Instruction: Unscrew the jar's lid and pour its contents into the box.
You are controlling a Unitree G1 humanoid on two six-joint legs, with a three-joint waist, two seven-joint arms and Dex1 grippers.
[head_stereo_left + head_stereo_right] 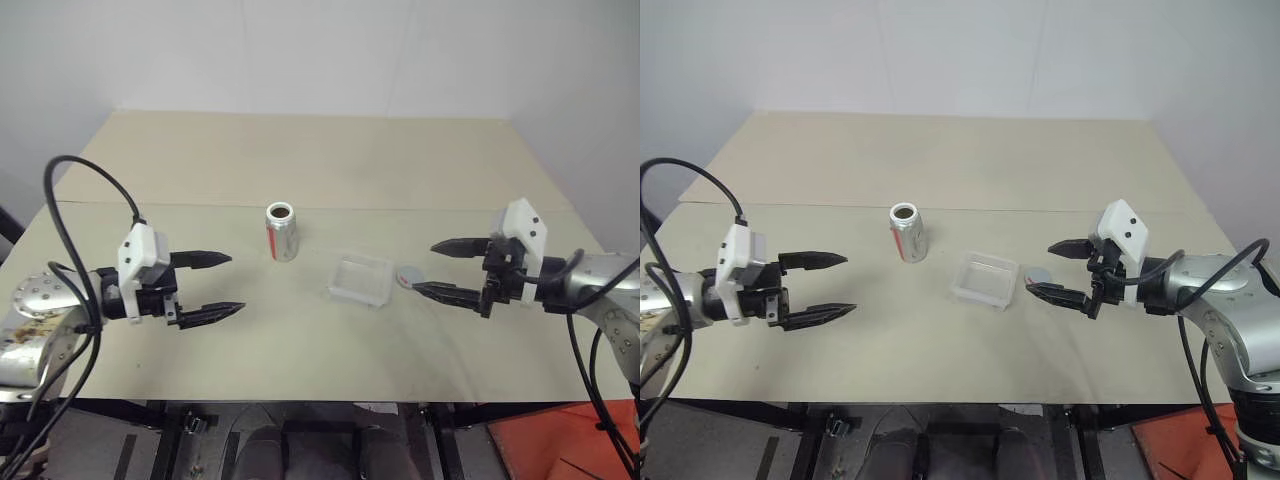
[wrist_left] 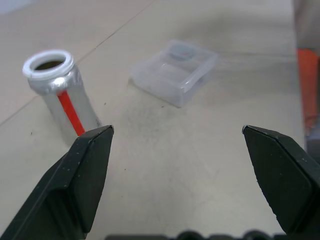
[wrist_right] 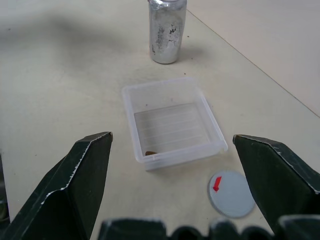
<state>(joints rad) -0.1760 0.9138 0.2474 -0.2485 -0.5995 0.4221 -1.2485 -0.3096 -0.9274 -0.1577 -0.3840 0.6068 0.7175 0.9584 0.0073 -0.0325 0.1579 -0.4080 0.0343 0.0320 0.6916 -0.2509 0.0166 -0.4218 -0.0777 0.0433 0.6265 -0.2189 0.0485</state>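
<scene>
Nearest me, left gripper [image 1: 222,285] hovers with fingers spread wide, empty, over bare table [image 1: 300,150] near the front edge. I see open tabletop between it and the jar [image 1: 282,232], upright, mouth uncapped. Right of that, apart: the box [image 1: 360,280], then the lid [image 1: 409,275] flat just beside it. Right gripper [image 1: 444,268] gapes empty just past the lid.

Lab: bare table [image 1: 300,160], blank walls [image 1: 300,50]

Silver arms, black cables, white wrist housings
</scene>
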